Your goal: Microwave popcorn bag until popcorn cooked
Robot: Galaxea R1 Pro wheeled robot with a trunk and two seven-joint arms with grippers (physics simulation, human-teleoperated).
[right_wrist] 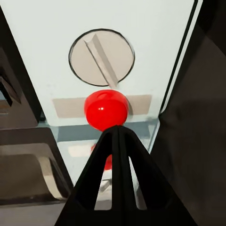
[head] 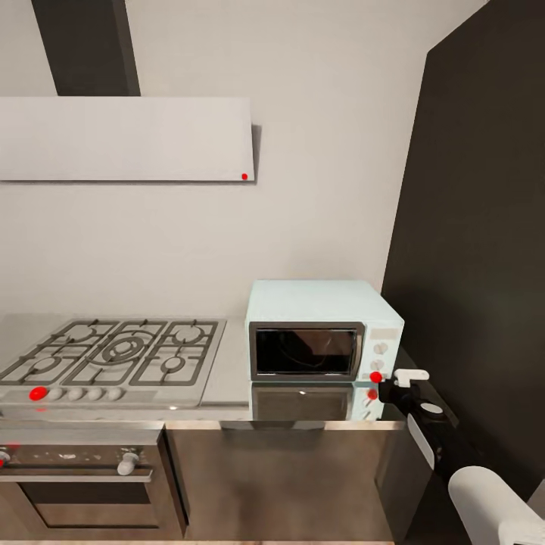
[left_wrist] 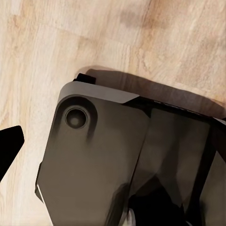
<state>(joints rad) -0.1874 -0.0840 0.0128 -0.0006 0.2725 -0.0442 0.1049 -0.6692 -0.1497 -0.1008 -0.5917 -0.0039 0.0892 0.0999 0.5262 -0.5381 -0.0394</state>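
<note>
The pale mint-blue microwave (head: 324, 327) stands on the grey countertop (head: 227, 382) with its dark glass door closed. Nothing can be made out behind the glass. The popcorn bag and the popcorn are out of view. My right gripper (head: 382, 387) is at the microwave's lower right front corner. Its fingers are shut together, and their tips (right_wrist: 115, 131) touch the red button (right_wrist: 106, 109) under a round white knob (right_wrist: 101, 57). One dark fingertip (left_wrist: 9, 143) of my left gripper shows above the floor; whether that gripper is open or shut is not shown.
A gas hob (head: 113, 352) lies left of the microwave, over a steel oven (head: 76, 484), with a flat range hood (head: 125, 140) above. A tall dark cabinet (head: 477, 227) closes the right side. My dark base (left_wrist: 94, 165) sits on the wooden floor (left_wrist: 70, 47).
</note>
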